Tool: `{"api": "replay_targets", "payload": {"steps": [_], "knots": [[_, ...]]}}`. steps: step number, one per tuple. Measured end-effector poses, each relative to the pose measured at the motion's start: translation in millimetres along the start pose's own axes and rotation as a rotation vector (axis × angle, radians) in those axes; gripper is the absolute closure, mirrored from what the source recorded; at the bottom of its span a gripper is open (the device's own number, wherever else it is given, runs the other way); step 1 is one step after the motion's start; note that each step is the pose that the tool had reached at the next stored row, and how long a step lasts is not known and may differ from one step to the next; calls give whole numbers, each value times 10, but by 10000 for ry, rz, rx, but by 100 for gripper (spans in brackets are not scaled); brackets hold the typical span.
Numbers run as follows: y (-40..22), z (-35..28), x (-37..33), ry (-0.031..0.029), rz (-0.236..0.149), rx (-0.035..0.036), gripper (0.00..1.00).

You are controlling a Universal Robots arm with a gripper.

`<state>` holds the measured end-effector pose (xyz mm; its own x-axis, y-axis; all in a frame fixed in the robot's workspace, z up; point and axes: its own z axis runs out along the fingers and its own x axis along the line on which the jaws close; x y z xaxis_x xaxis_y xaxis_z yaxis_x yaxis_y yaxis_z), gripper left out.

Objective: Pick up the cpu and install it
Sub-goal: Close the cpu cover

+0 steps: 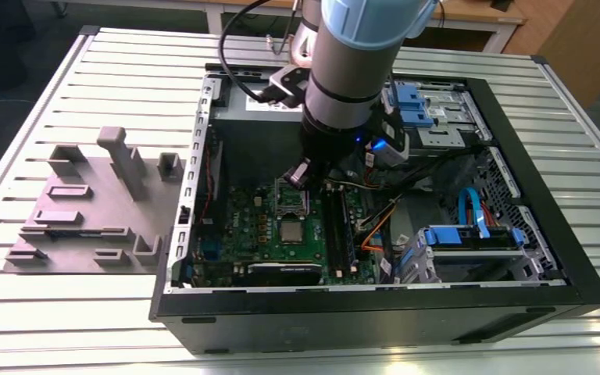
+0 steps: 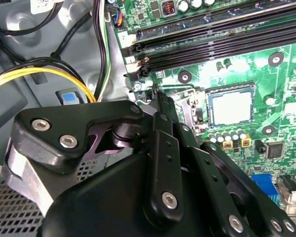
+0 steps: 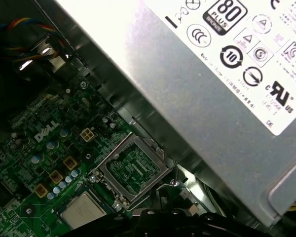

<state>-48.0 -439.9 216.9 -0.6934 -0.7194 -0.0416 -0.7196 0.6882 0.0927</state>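
The cpu (image 1: 293, 230), a small silvery square, lies flat in the socket of the green board (image 1: 253, 226) inside the open computer case. It is uncovered in both wrist views (image 2: 230, 105) (image 3: 81, 211). The socket's metal load plate (image 3: 133, 168) stands swung open next to it, toward the power box. My gripper (image 1: 300, 176) hangs just above the open plate, a short way from the cpu. In the second wrist view its black links run to a narrow tip (image 2: 157, 94), shut with nothing held.
The large grey power box (image 3: 212, 74) stands close behind the socket. Black memory slots (image 2: 212, 42) run beside it, with yellow and black cables (image 2: 39, 74) nearby. Blue drive cages (image 1: 467, 234) fill the exterior view's right of the case. A grey fixture (image 1: 91, 203) lies on the slatted table.
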Motion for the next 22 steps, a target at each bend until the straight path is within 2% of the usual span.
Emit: {"api": "replay_targets", "payload": {"steps": [6, 12, 22], "knots": [[-17, 30, -35, -14, 110, 2, 90], [2, 82, -60, -15, 131, 3, 90], [12, 122, -64, -13, 130, 3, 90]]}}
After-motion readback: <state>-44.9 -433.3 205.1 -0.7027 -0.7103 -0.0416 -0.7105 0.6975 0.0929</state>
